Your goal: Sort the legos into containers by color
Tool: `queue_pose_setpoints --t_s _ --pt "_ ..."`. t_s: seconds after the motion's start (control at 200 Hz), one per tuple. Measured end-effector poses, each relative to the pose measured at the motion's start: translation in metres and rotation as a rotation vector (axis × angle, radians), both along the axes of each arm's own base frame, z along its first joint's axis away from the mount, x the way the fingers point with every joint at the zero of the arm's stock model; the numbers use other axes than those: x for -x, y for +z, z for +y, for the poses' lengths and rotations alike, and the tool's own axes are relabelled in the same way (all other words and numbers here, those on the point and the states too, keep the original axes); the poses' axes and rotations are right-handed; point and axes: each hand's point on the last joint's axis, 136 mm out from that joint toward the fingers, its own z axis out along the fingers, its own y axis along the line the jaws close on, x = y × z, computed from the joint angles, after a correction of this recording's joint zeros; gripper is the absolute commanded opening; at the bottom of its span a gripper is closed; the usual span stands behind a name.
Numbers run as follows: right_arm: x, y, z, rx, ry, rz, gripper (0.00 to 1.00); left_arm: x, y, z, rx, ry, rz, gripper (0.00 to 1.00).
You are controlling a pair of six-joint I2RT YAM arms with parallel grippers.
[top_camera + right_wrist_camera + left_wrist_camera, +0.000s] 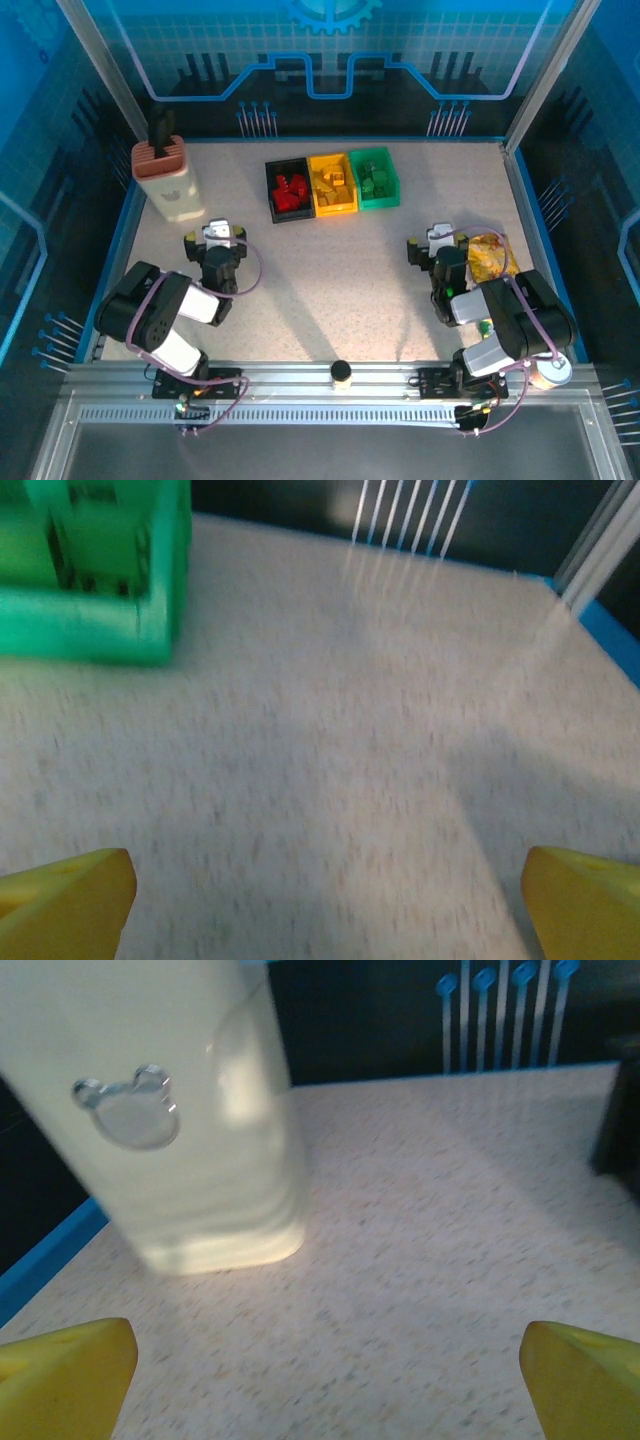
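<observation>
Spread wide and empty, the left fingers [62,1372] hang low over the bare table [420,1260], with the beige holder [180,1120] just ahead on their left.

Across on the right wrist, the right fingers [585,900] are equally spread and hold nothing; the green bin [95,630] sits ahead-left.

From above, both arms are folded back near their bases, wrists low. The red legos [291,192] lie in the black bin [270,195], the yellow legos [333,183] in the yellow bin [333,209] and the green legos [374,178] in the green one, so sorting looks finished. A careless swing could snag the snack bag [488,255] beside the right arm or tip the holder.
</observation>
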Motion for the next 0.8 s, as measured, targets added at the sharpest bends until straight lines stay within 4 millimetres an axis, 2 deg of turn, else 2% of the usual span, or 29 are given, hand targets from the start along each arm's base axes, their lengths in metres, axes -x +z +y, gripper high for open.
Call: queue_pose_setpoints --t_s 0.085,0.225,0.32,0.37,0.43,0.495,0.61,0.8 --pt "-0.005 0.001 0.007 0.010 0.033 -0.030 1.00 -0.001 0.005 -0.012 0.018 -0.082 -0.033 0.99" --pt "-0.007 0.005 0.011 0.019 0.055 -0.052 1.00 0.001 -0.003 -0.030 0.030 -0.220 -0.016 0.99" --pt "-0.021 0.008 0.006 -0.003 0.037 -0.019 1.00 -0.010 -0.011 -0.016 0.064 -0.204 0.020 0.99" --pt "-0.033 0.016 -0.002 -0.032 0.023 -0.023 1.00 -0.022 -0.014 -0.008 0.101 -0.190 0.057 0.99" --pt "-0.040 0.026 -0.014 -0.051 -0.010 -0.041 1.00 -0.037 -0.004 0.005 0.150 -0.171 0.041 0.99" --pt "-0.041 0.026 -0.014 -0.057 -0.012 -0.038 1.00 -0.042 0.004 0.015 0.181 -0.152 0.024 0.99" --pt "-0.038 0.016 -0.012 -0.060 -0.007 0.005 1.00 -0.040 -0.004 0.010 0.217 -0.176 0.058 0.99" --pt "-0.036 0.010 -0.012 -0.060 -0.009 0.029 1.00 -0.037 -0.015 0.006 0.235 -0.190 0.103 0.99"
